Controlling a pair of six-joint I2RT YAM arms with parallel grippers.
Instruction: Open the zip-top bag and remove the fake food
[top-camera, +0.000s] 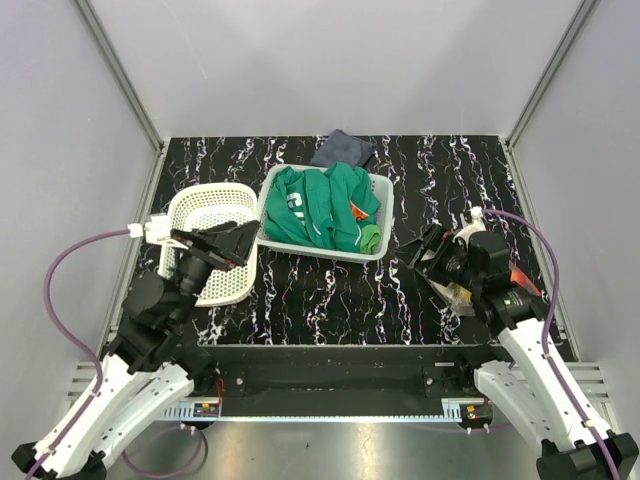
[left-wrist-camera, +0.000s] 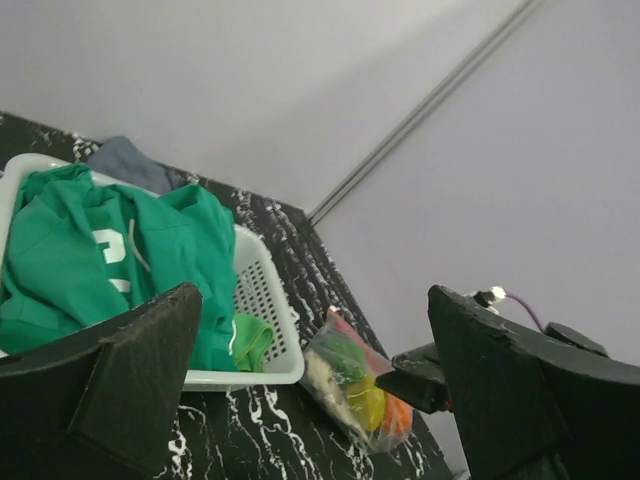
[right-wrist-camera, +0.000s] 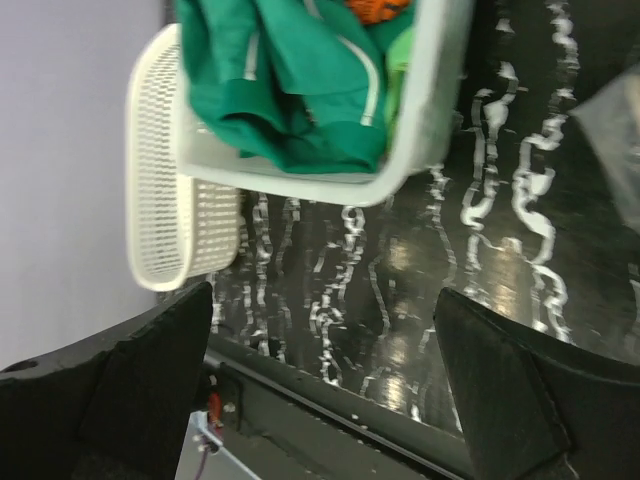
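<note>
The zip-top bag (top-camera: 458, 293) lies on the black marbled table at the right, mostly hidden under my right arm in the top view. In the left wrist view the bag (left-wrist-camera: 350, 385) is clear and crinkly, and the fake food shows through it: a green piece (left-wrist-camera: 345, 355), a yellow piece (left-wrist-camera: 368, 402) and an orange piece (left-wrist-camera: 398, 415). My right gripper (top-camera: 428, 252) is open and empty just left of the bag, with its fingers well above the table. In its own view the right gripper (right-wrist-camera: 325, 300) shows bare table between its fingers. My left gripper (top-camera: 235, 245) is open and empty over the oval basket, and in its own view the left gripper (left-wrist-camera: 312, 300) faces the bag.
A white rectangular basket (top-camera: 320, 251) holding a green garment (top-camera: 325, 205) stands at the middle back. A white perforated oval basket (top-camera: 195, 196) sits at the left. A dark grey cloth (top-camera: 342, 148) lies behind the baskets. Grey walls enclose the table.
</note>
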